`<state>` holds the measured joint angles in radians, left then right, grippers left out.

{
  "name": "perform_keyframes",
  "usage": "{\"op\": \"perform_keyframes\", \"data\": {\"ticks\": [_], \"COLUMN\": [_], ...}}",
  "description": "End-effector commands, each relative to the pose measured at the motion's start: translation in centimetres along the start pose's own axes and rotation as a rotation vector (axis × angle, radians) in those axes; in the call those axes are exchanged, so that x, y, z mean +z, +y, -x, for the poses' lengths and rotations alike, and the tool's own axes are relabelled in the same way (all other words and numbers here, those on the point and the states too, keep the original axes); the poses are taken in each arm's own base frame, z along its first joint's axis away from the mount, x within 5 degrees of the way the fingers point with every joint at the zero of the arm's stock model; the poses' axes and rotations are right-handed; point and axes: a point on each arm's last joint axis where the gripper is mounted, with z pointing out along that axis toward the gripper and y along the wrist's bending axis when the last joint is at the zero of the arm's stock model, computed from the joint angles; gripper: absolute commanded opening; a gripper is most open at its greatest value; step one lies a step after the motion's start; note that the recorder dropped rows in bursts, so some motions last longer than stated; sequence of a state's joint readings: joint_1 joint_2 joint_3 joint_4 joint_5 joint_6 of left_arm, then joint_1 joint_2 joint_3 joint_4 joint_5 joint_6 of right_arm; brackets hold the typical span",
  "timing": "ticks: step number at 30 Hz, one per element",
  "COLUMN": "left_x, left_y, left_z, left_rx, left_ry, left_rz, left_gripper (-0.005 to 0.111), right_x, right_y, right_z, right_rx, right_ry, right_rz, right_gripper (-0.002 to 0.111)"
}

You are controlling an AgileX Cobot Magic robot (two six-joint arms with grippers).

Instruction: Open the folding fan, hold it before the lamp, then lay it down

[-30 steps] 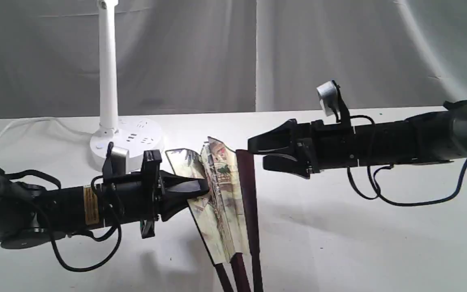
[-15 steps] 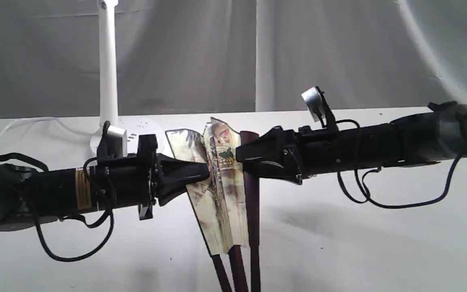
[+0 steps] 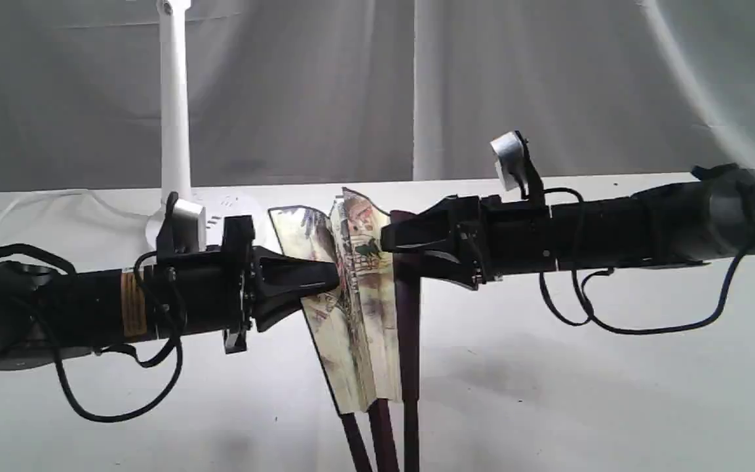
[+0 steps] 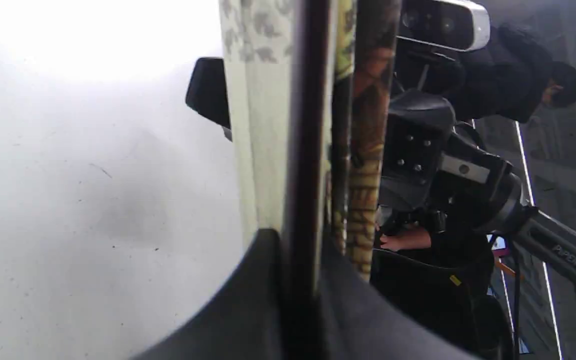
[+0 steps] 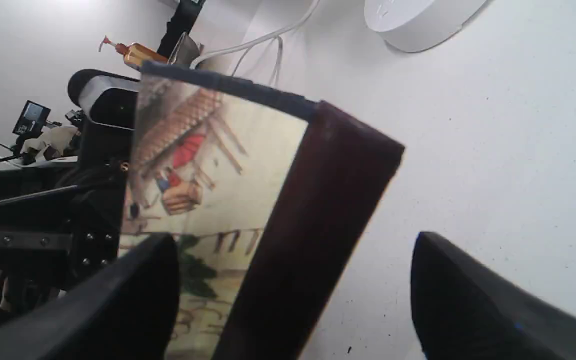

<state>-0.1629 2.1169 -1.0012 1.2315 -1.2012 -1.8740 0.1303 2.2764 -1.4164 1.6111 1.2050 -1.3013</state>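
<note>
The folding fan (image 3: pixel 358 314) stands upright and partly spread above the white table, with cream painted pleats and dark maroon ribs. My left gripper (image 3: pixel 331 278) is shut on its left guard; in the left wrist view that dark guard (image 4: pixel 300 150) runs between my left gripper (image 4: pixel 300 250) and its closed fingers. My right gripper (image 3: pixel 394 246) is open and straddles the fan's right maroon guard (image 5: pixel 313 225). One finger (image 5: pixel 133 295) lies by the painted paper and the other finger (image 5: pixel 458 295) stands clear of the guard. The lamp (image 3: pixel 174 98) rises behind the left arm, its round base (image 5: pixel 418 20) on the table.
The lamp's white cord (image 3: pixel 23 200) trails off to the left across the table (image 3: pixel 613 393). A grey cloth backdrop (image 3: pixel 548 85) hangs behind. Black cables (image 3: pixel 613 324) hang under the right arm. A pump bottle (image 5: pixel 135 52) stands far off.
My right gripper has moved left until its fingers sit around the fan's right guard, and they have narrowed a little. The left arm has raised the fan slightly.
</note>
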Motion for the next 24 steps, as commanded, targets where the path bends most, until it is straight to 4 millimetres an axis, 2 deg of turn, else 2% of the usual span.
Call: {"op": "perform_keyframes", "data": {"ticks": [1,7,10,20,23,24], "left_x": [0.0,0.0,0.0,0.0,0.0,0.0], "left_y": [-0.51,-0.51,-0.51,-0.51,-0.51,-0.51], "left_z": [0.18,0.18,0.18,0.18,0.18,0.18], "left_rx": [0.006,0.006,0.006,0.006,0.006,0.006], "left_ry": [-0.005,-0.005,-0.005,-0.005,-0.005,-0.005], "left_rz": [-0.026,-0.026,-0.026,-0.026,-0.026,-0.026], "left_gripper": [0.0,0.0,0.0,0.0,0.0,0.0], "right_x": [0.22,0.7,0.7,0.7,0.63,0.63], "right_y": [0.88,1.2,1.2,1.2,1.12,1.12], "right_z": [0.42,0.53,0.53,0.51,0.42,0.39], "right_rx": [-0.011,-0.001,-0.001,-0.002,-0.004,-0.006], "right_ry": [-0.014,-0.035,-0.035,-0.033,-0.021,-0.018], "right_rz": [0.028,0.044,0.044,0.044,0.039,0.038], "right_gripper": [0.064,0.064,0.059,0.016,0.0,0.0]}}
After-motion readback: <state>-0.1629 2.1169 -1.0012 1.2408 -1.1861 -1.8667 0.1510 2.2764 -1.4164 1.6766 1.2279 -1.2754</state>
